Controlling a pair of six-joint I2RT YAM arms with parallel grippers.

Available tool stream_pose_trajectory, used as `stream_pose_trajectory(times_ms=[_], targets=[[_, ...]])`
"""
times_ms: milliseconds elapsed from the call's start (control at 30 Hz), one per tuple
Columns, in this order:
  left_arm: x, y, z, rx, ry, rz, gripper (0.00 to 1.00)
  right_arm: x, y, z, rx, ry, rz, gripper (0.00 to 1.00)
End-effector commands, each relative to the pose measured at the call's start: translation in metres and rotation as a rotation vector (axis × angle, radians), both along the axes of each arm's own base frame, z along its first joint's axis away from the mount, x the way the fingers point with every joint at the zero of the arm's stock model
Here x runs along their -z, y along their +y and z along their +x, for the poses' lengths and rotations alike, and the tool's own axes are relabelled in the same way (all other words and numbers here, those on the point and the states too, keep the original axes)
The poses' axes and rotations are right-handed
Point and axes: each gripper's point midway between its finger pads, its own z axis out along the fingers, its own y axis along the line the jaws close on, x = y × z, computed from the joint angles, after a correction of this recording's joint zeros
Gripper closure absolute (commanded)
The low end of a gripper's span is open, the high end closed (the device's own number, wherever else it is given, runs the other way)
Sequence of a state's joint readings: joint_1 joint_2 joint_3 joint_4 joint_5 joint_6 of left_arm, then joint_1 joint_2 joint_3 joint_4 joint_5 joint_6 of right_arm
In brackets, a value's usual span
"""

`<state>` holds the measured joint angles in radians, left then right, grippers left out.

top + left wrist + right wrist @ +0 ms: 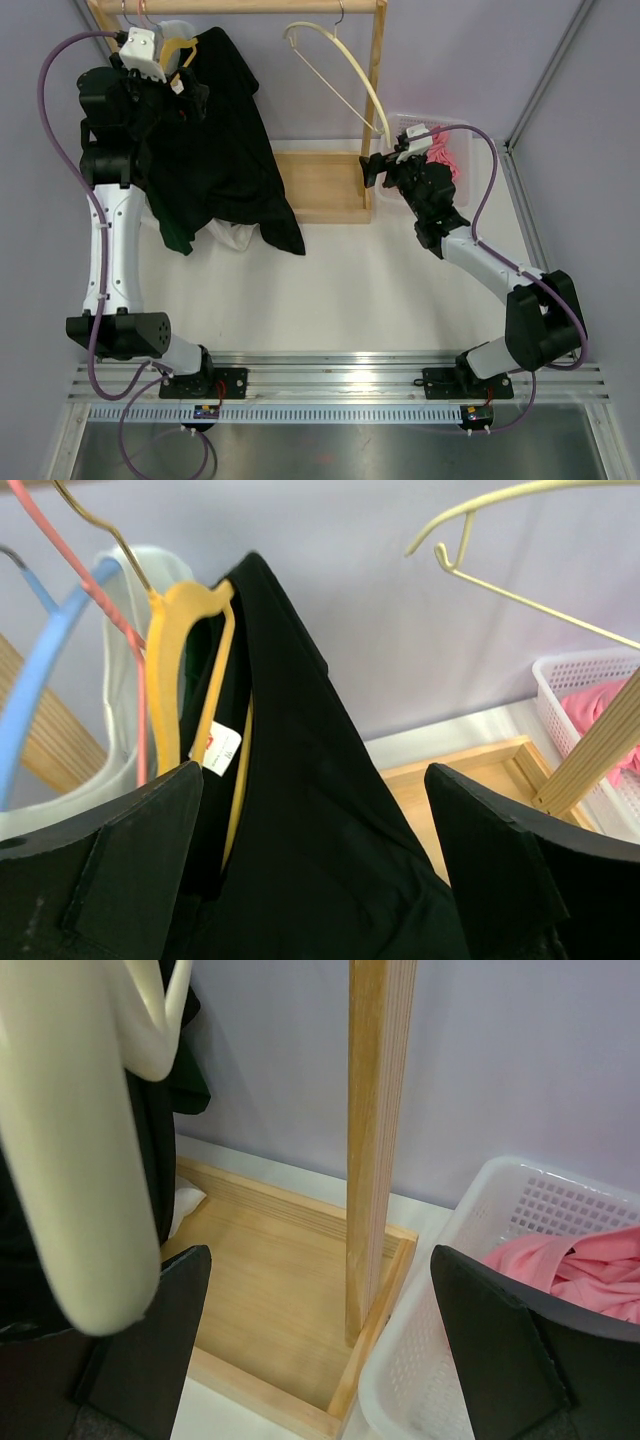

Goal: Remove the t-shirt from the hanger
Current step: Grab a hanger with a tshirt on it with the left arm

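While the t-shirt hangs on the yellow hanger at the left end of the rack, we see both tools apart and empty, the left tool at its collar. A pull could drag the hanger off or snag the pink hanger. The right tool faces post and basket; room lies over the table.

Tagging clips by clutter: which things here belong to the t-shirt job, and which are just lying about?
Job: black t-shirt, yellow hanger, rack, left hand.
Lying about: cream hanger, blue hanger, pink hanger, white garment, basket, pink cloth.
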<state>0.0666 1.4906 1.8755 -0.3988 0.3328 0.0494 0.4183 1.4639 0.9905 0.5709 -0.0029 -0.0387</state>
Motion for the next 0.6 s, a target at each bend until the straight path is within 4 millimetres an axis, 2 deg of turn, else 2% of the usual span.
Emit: stream_pose_trajectory(times_ms=[0, 100, 133, 200, 233, 267, 333, 400, 467, 567], targets=[[-0.041, 0.005, -0.016, -0.026, -0.134, 0.027, 0.04, -0.019, 0.008, 0.003, -0.024, -0.032, 0.016, 0.01], [-0.042, 0.016, -0.009, -0.092, -0.129, 0.018, 0.04, -0.017, 0.009, 0.003, -0.027, -0.028, 0.014, 0.01], [-0.050, 0.021, -0.010, -0.113, -0.142, 0.014, 0.05, -0.018, 0.009, 0.003, -0.027, -0.030, 0.014, 0.00], [-0.040, 0.024, 0.001, -0.113, -0.105, 0.007, 0.06, -0.019, 0.008, 0.002, -0.026, -0.032, 0.016, 0.00], [-0.046, 0.026, 0.000, -0.113, -0.108, 0.002, 0.07, -0.019, 0.008, 0.001, -0.027, -0.034, 0.016, 0.00], [-0.039, 0.026, 0.008, -0.110, -0.090, 0.000, 0.12, -0.019, 0.007, 0.001, -0.023, -0.034, 0.017, 0.01], [-0.044, 0.026, 0.011, -0.108, -0.093, -0.003, 0.15, -0.019, 0.006, 0.001, -0.019, -0.034, 0.017, 0.00], [-0.041, 0.028, 0.019, -0.117, -0.083, -0.005, 0.20, -0.019, 0.006, 0.001, -0.018, -0.034, 0.016, 0.01], [-0.045, 0.030, 0.022, -0.123, -0.089, -0.011, 0.23, -0.019, 0.006, 0.001, -0.019, -0.035, 0.014, 0.00], [-0.040, 0.032, 0.032, -0.126, -0.074, -0.014, 0.26, -0.020, 0.005, 0.000, -0.017, -0.037, 0.014, 0.00]])
